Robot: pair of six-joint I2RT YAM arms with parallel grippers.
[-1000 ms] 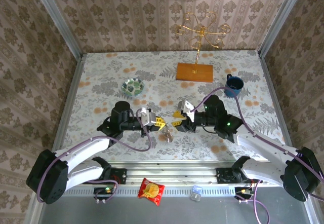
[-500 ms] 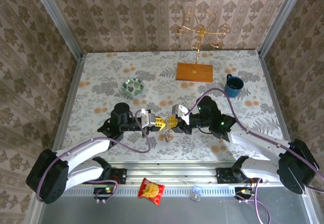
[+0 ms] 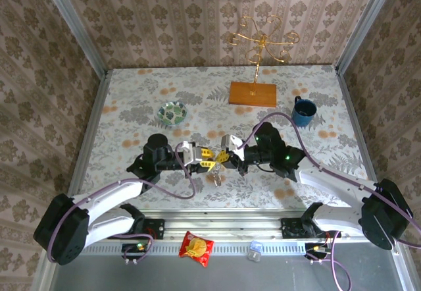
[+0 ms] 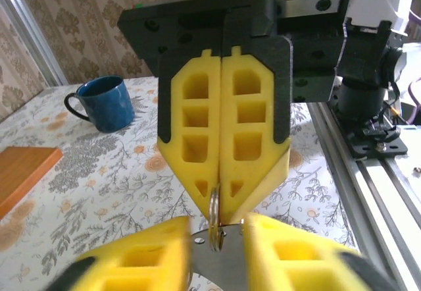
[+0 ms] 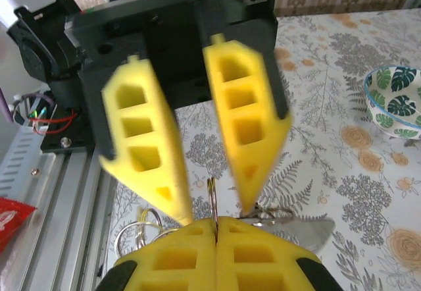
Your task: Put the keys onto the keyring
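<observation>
A floral-patterned table (image 3: 131, 106) takes up the middle of the top view. On it, the left arm (image 3: 112, 199) and right arm (image 3: 335, 185) reach in from the bottom corners and meet just below centre. Toward the upper right stand a gold wire stand (image 3: 262, 41) on a wooden base (image 3: 253, 94) and a blue mug (image 3: 304, 110). A green-white bowl (image 3: 172, 113) sits left of centre. The right gripper (image 4: 222, 209) has its yellow fingers pressed together, pinching the keyring (image 5: 212, 195), a thin metal ring held on edge at their tips. The left gripper (image 5: 212, 207) faces it with fingers spread either side of that ring. The keys (image 3: 216, 174) dangle beneath, between both grippers.
</observation>
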